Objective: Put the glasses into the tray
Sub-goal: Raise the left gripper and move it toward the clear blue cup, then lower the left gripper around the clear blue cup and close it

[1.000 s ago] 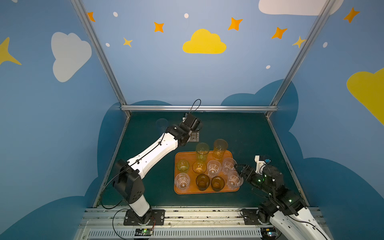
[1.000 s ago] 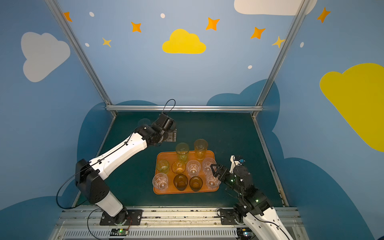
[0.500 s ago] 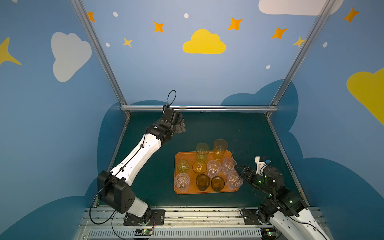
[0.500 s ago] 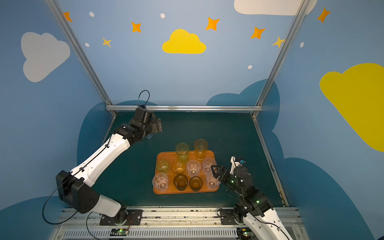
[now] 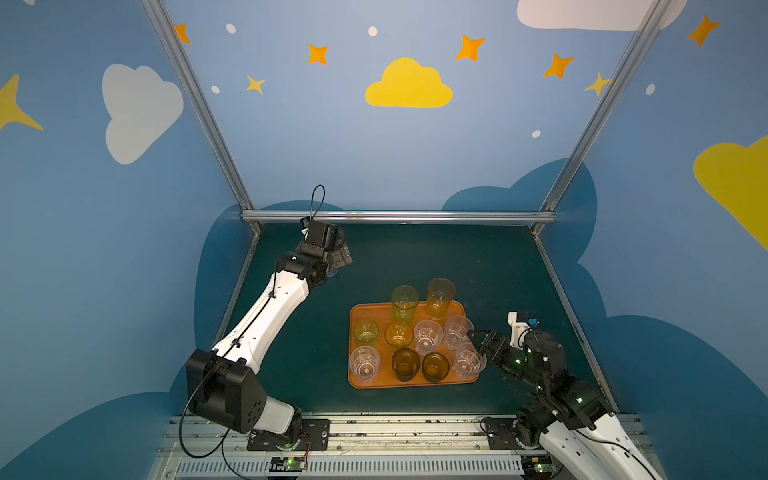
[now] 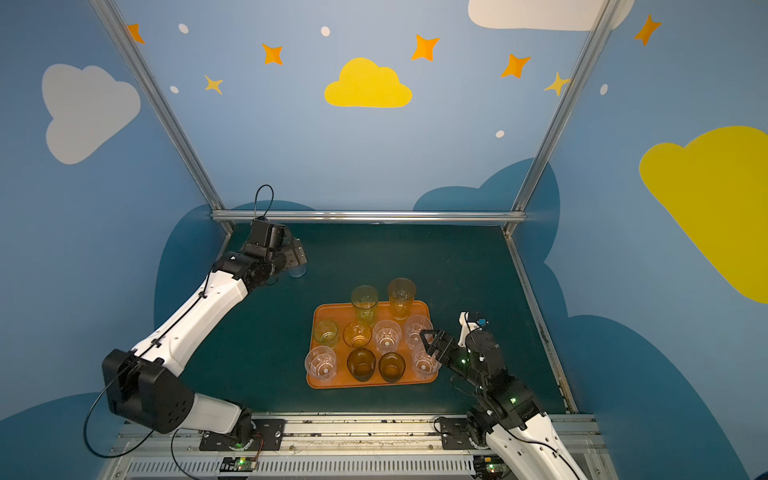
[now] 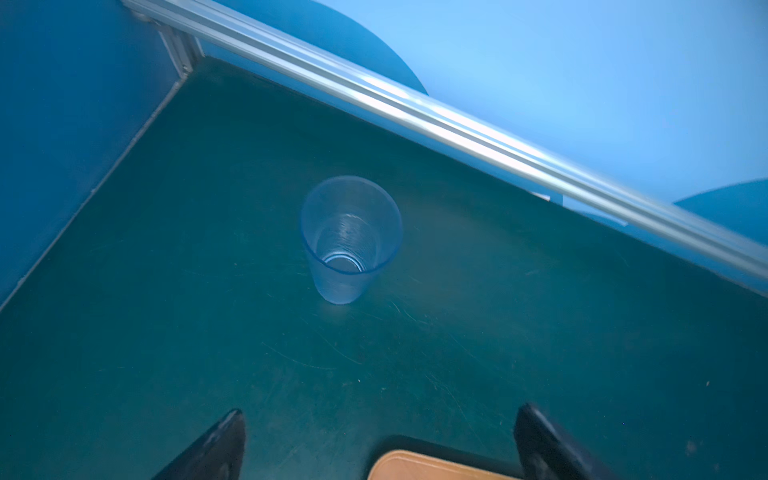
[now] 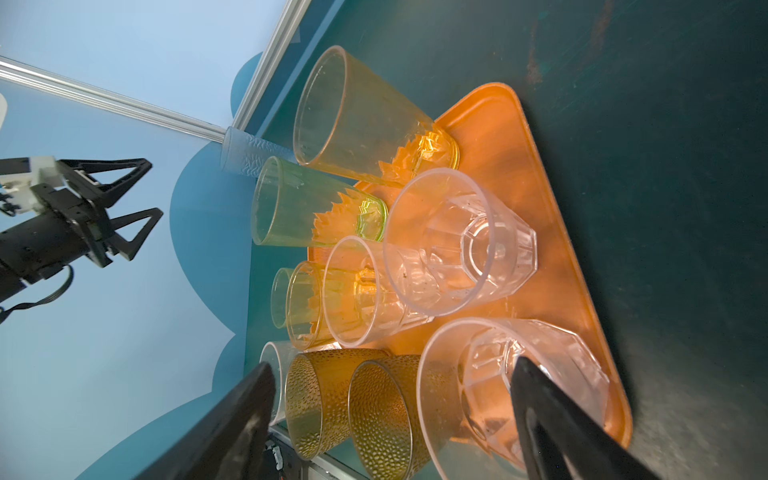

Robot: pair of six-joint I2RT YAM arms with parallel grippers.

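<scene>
The orange tray [image 5: 360,384] [image 6: 319,382] [image 8: 519,158] lies mid-table and holds several glasses. Among them are a tall yellow one [image 5: 404,300], a tall amber one [image 5: 439,296], two dark ones [image 5: 405,363] and clear faceted ones [image 5: 427,336]. One pale blue tumbler [image 7: 351,239] [image 8: 245,156] stands upright on the mat near the far left corner. My left gripper [image 5: 338,255] [image 6: 297,255] [image 7: 380,417] hangs open just short of it and is not touching it. My right gripper [image 5: 482,340] [image 6: 430,340] [image 8: 392,370] is open at the tray's right edge, beside a clear glass [image 5: 468,360], and holds nothing.
An aluminium rail [image 5: 399,216] runs along the back of the green mat, with blue walls on three sides. The blue tumbler stands a short way from the back rail and the left wall. Bare mat [image 5: 436,253] lies behind the tray.
My left arm has swung from the tray's far left corner out to the table's far left corner, over the blue tumbler. The right arm has not moved.
</scene>
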